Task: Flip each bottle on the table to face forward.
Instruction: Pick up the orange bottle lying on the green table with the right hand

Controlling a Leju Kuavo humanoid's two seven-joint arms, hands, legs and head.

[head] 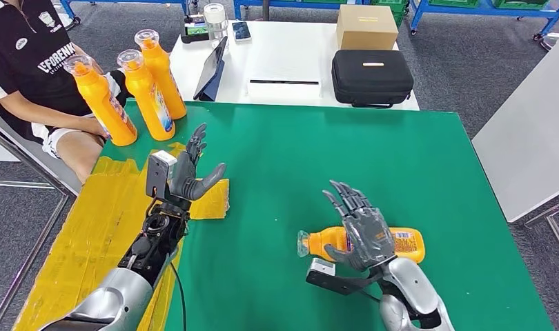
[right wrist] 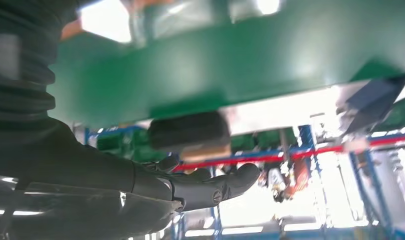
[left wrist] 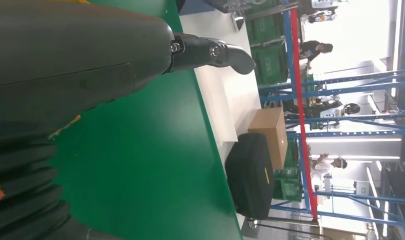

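An orange bottle (head: 404,244) lies on its side on the green table (head: 318,165), clear cap pointing left. My right hand (head: 358,224) hovers just over its middle, fingers spread, holding nothing. Three orange bottles stand upright at the table's far left corner: one (head: 104,101) nearest the edge, one (head: 145,95) in the middle, one (head: 161,74) behind. My left hand (head: 191,167) is raised over the left side of the table, fingers apart and empty, a little in front of those standing bottles. In the left wrist view its index finger sticks out over the green surface.
A person (head: 35,69) sits at the far left, close to the standing bottles. Yellow tape (head: 104,221) covers the table's left strip. Behind stands a white table (head: 283,62) with a black case (head: 371,76), a cardboard box (head: 366,26), a tablet (head: 211,69) and a phone.
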